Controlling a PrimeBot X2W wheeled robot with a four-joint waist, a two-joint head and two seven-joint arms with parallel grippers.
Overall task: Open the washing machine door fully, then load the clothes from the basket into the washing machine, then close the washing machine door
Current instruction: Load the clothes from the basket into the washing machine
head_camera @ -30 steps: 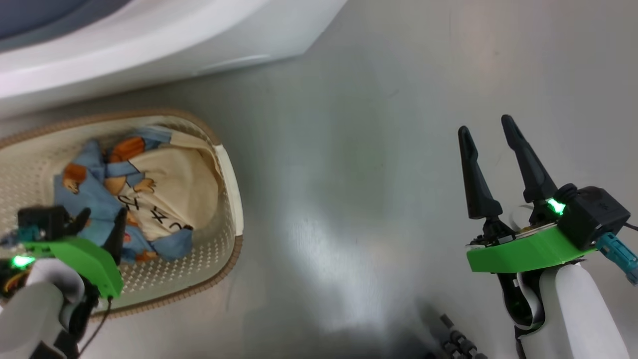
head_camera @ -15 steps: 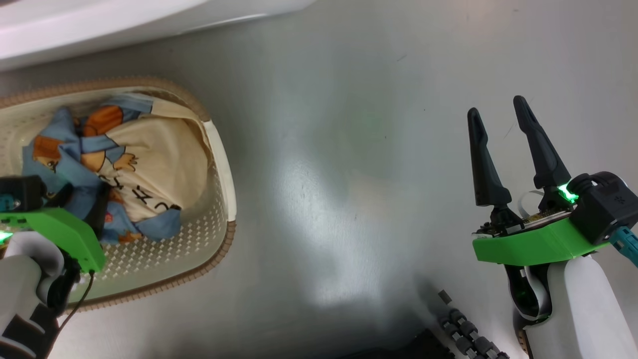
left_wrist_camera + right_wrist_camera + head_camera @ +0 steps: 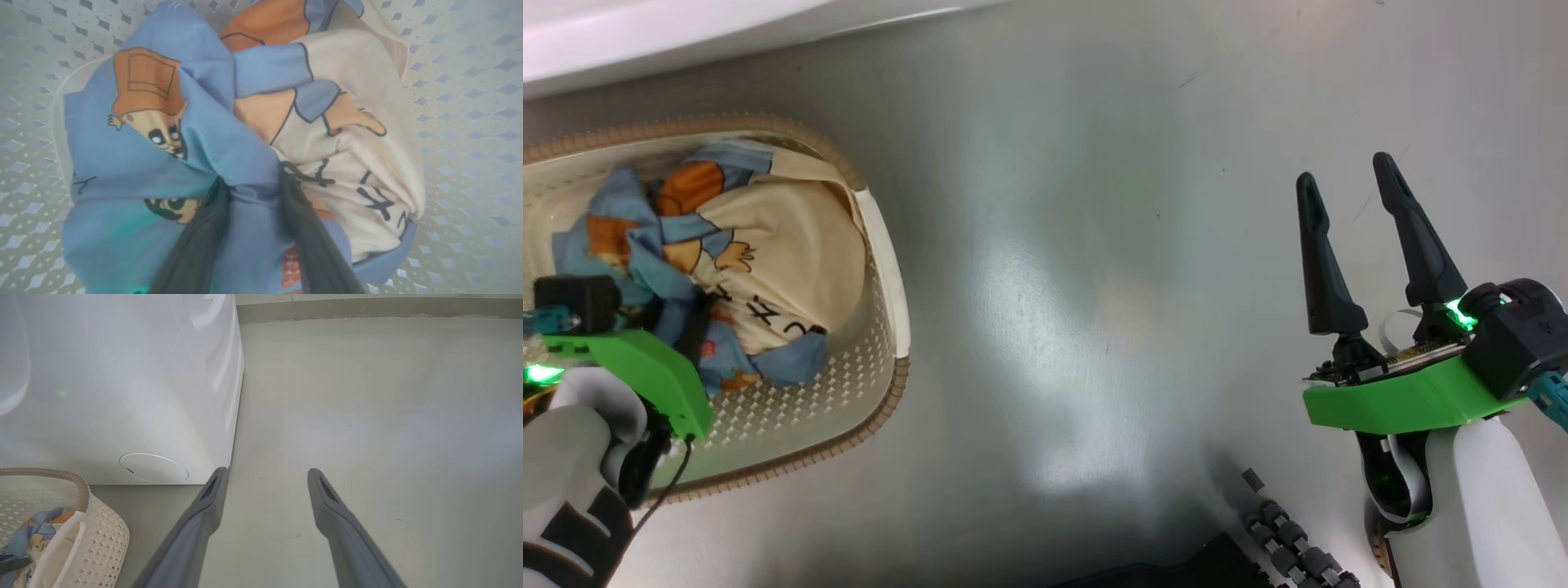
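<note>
Digging into the clothes (image 3: pixel 171 134) with the left gripper (image 3: pixel 251 181), both dark fingers (image 3: pixel 196 245) sunk in the blue bear-print fabric and a fold bunched up between them; cannot tell whether clamped on that fold or merely set around it. Lying heaped inside the basket (image 3: pixel 849 392), blue fabric toward the robot's left and a cream piece with dark marks toward the right, up against the white handle (image 3: pixel 886 261). Standing, in turn, on the grey floor (image 3: pixel 1094 245), close in front of the washer (image 3: pixel 122 375), with the brown woven rim nearest the white front panel. Holding the right gripper (image 3: pixel 1346 171) well apart from the basket, over bare floor, fingers spread wide with nothing between them. Seen along those fingers: the washer's lower corner, a round flap (image 3: pixel 154 468) low on its front, and a corner of the basket at the lower left with a bit of the clothes showing inside. Glowing green by the right gripper's bright green mount (image 3: pixel 1405 404), a small light (image 3: pixel 1455 313); another at the left wrist.
</note>
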